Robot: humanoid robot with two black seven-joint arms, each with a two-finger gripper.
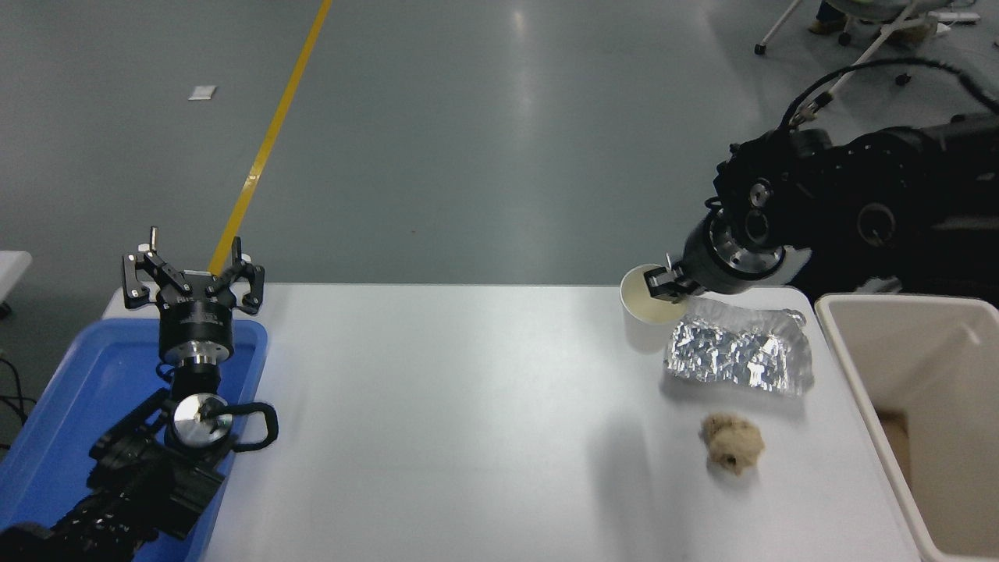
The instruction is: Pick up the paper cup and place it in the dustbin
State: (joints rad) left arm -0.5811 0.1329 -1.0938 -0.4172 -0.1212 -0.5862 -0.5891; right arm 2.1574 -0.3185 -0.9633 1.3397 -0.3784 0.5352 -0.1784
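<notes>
A glossy grey floor [484,140] spreads beyond the white table [468,437], catching a pale streak of overhead light at 12 o'clock. A yellow line [269,136] runs toward 11 o'clock. At 1 o'clock stand what may be chair legs [858,55] on castors.

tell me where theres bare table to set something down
The widest bare stretch of the white table lies between the blue tray on the left and the foil tray. It is crowded at the right: foil tray, brown paper ball and dustbin sit close, with the right gripper holding the paper cup above.
</notes>
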